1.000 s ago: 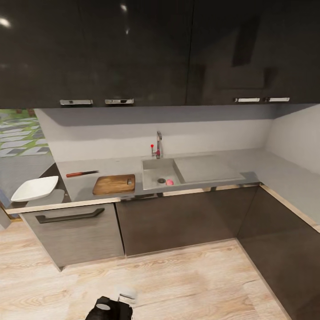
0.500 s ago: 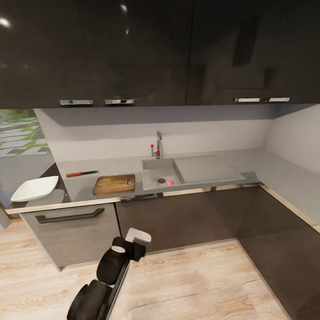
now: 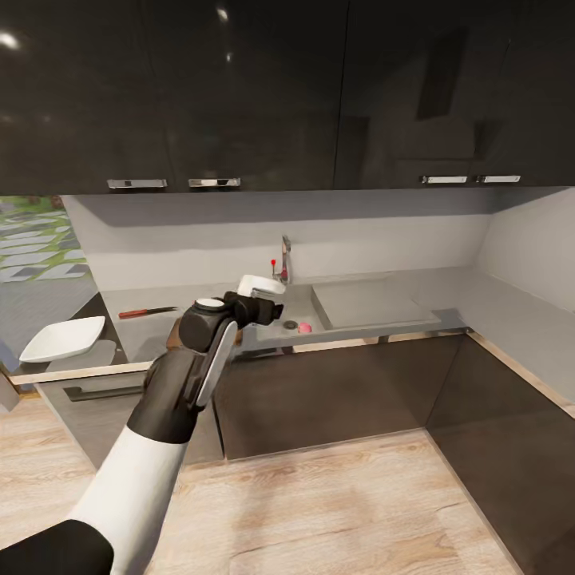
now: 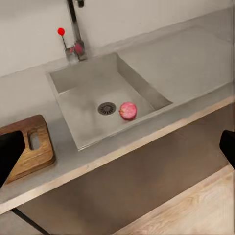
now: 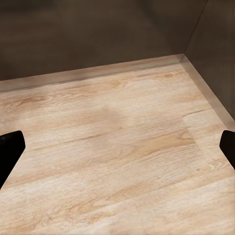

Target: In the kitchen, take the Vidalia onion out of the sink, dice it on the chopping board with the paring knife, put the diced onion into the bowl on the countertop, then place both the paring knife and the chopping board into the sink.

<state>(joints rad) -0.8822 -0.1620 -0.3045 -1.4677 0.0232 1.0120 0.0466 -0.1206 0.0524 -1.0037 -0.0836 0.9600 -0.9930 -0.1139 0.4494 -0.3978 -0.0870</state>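
Your left pincer (image 4: pixel 117 147) is spread wide and empty, raised toward the sink (image 4: pixel 78 105) because the onion (image 4: pixel 128 110) lies there beside the drain; your right pincer (image 5: pixel 117 147), also released, points at the floor (image 5: pixel 117 161).

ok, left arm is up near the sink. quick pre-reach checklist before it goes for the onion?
1. Small pinkish-red round onion lies on the floor of the rectangular steel sink basin, beside the round drain: ok.
2. Left gripper open, nothing between its dark fingertips: ok.
3. Path down to the onion free of the chrome faucet with red knob: ok.
4. Dark brown wooden chopping board flat on the grey countertop beside the basin, bare: ok.
5. Slim paring knife with reddish handle on the countertop: ok.
6. Right gripper over the pale wood floor, open: ok.
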